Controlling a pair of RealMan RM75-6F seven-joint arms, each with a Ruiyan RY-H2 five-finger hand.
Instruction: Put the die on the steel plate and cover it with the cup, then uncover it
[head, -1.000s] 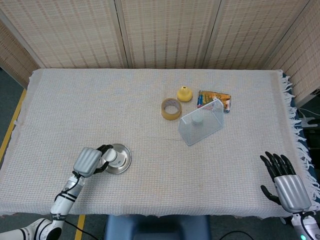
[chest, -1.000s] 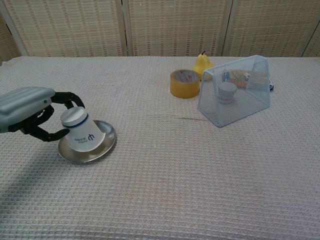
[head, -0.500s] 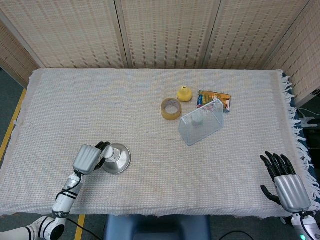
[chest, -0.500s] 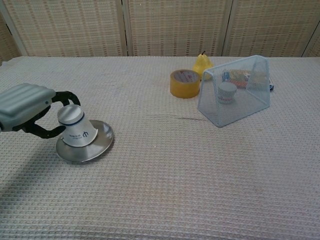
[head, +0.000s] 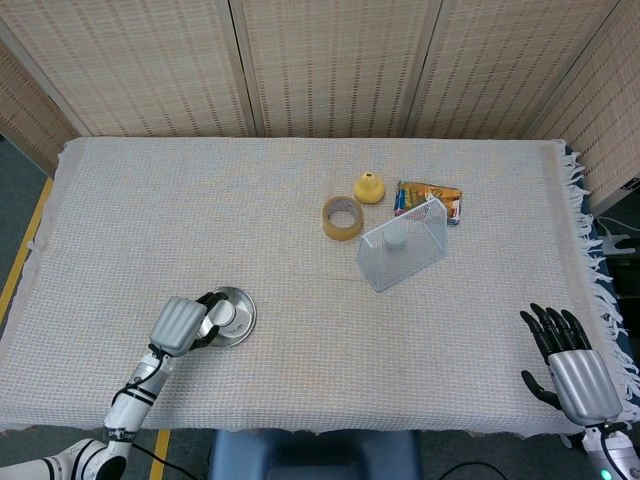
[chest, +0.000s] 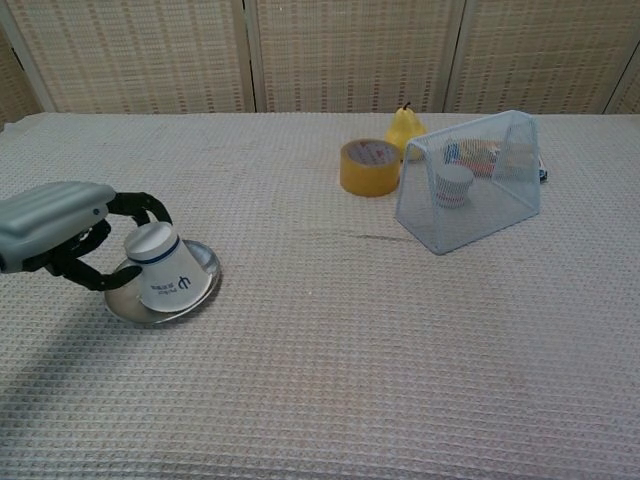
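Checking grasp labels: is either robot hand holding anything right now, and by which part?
Left robot hand grips the upturned cup by its upper end, over the plate. Right robot hand holds nothing.

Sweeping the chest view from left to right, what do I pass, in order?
left hand → cup on the steel plate → tape roll → yellow pear → wire mesh basket

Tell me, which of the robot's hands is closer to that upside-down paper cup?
The left hand: its fingers wrap the cup, which sits on the steel plate. The right hand rests far off at the table's opposite near corner.
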